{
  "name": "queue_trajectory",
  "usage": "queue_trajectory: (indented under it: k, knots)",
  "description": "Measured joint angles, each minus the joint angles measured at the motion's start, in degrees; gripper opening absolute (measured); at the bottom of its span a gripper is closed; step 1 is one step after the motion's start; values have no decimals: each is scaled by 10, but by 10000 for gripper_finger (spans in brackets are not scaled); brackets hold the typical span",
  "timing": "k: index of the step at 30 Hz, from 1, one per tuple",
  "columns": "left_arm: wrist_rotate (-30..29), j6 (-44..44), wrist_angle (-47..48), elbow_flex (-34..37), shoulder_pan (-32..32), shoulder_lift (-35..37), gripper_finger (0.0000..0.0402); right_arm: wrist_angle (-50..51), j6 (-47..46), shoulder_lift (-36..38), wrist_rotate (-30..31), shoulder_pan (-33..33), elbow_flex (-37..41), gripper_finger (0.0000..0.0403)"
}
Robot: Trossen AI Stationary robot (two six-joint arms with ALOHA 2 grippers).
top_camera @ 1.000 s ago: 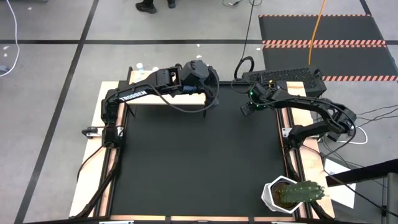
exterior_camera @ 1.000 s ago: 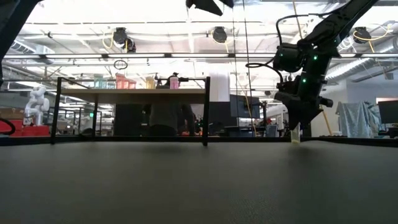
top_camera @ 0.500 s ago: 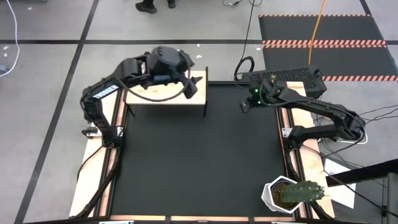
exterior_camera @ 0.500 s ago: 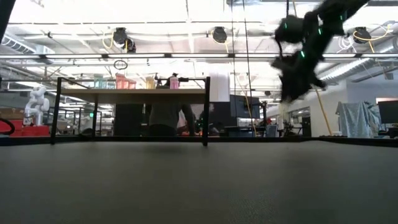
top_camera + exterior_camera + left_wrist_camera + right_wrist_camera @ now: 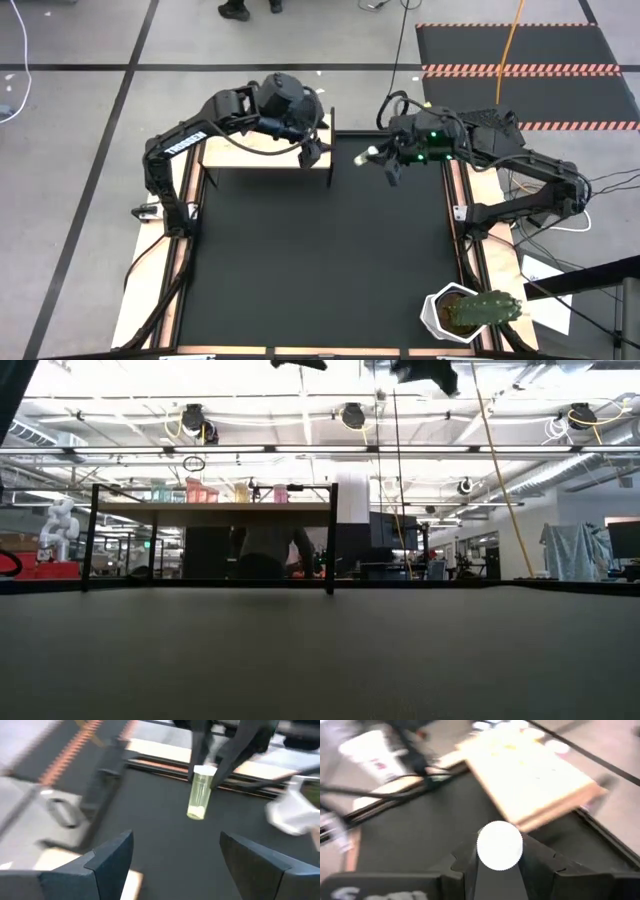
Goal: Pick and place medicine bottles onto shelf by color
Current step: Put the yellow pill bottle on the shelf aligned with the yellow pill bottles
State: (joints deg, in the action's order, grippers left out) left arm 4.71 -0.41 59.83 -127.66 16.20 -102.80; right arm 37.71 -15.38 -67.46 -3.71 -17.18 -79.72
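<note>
A yellow-tan medicine bottle (image 5: 366, 156) with a white cap (image 5: 204, 770) hangs in the air over the mat's far right part, with my right gripper (image 5: 384, 164) shut on it. The pale-wood shelf (image 5: 262, 152) stands on dark legs at the mat's far left edge. In the low view, small coloured bottles (image 5: 281, 490) stand on the shelf's top (image 5: 210, 507). My left gripper (image 5: 312, 150) hovers open over the shelf's right end, its fingers (image 5: 107, 857) empty, facing the held bottle. My right gripper pinches the bottle at its cap end (image 5: 205, 774) between its two fingers (image 5: 236, 755). The fingers come slanting down from the table's right. The bottle lies along them and its body (image 5: 199, 800) sticks out past their ends toward the shelf, lifted clear.
A white pot with a green cactus (image 5: 462, 312) stands at the mat's near right corner. A dark keyboard (image 5: 492, 124) lies beyond the far right edge. Pale wooden strips (image 5: 470, 265) border the mat. A person's feet (image 5: 236, 10) show on the floor beyond.
My right gripper has risen from the mat's far right edge and gone toward the shelf, tipping from pointing down to nearly level. The yellow-tan bottle, which stood on the mat, is lifted clear with it. My left arm has swung about over the shelf.
</note>
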Motion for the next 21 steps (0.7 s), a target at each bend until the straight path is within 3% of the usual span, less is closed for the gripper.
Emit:
queue_trajectory:
  k: [5,9,16,21]
  knots:
    - [145,1,-9,0,3,-24,298,-52,39,-6,-69,43,-8,113]
    - [242,-10,-34,0,1,-48,298,-71,63,-20,-86,70,-8,113]
    - [318,-40,-39,0,0,-87,298,-71,87,-39,-89,104,-8,113]
    - [421,-42,-48,0,-1,-98,298,-76,101,-39,-89,115,-8,113]
